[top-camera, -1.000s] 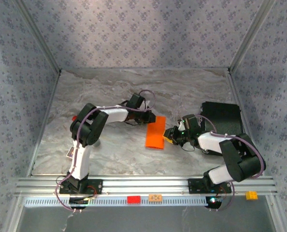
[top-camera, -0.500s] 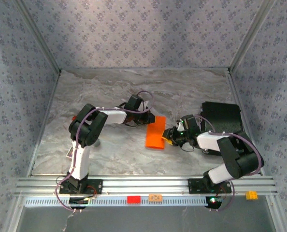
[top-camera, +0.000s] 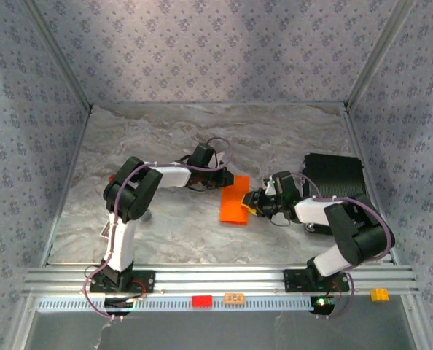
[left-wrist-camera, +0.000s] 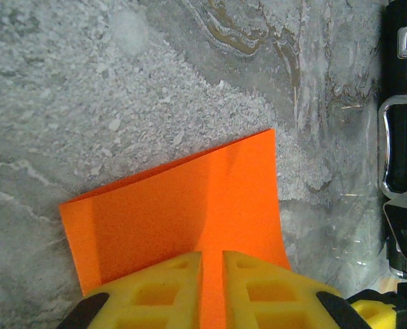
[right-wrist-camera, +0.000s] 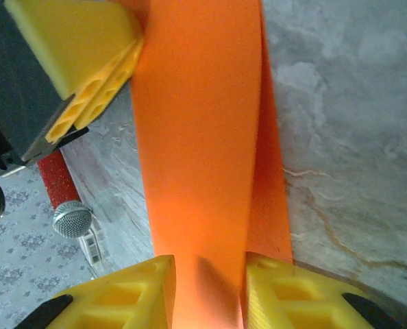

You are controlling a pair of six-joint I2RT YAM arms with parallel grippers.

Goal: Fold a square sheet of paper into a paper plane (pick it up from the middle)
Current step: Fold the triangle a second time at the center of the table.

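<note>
Fingers part open at the paper (top-camera: 234, 205), left gripper (top-camera: 224, 184) faces right gripper (top-camera: 254, 205).

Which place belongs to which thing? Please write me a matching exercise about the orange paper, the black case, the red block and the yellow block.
Things
1. orange paper
2. black case
3. red block
4. yellow block

Places
A. at the right end of the front rail
B. in the middle of the table
C. near the middle of the front rail
D. at the right edge of the table

Pairs: 1-B, 2-D, 3-C, 4-A
</note>
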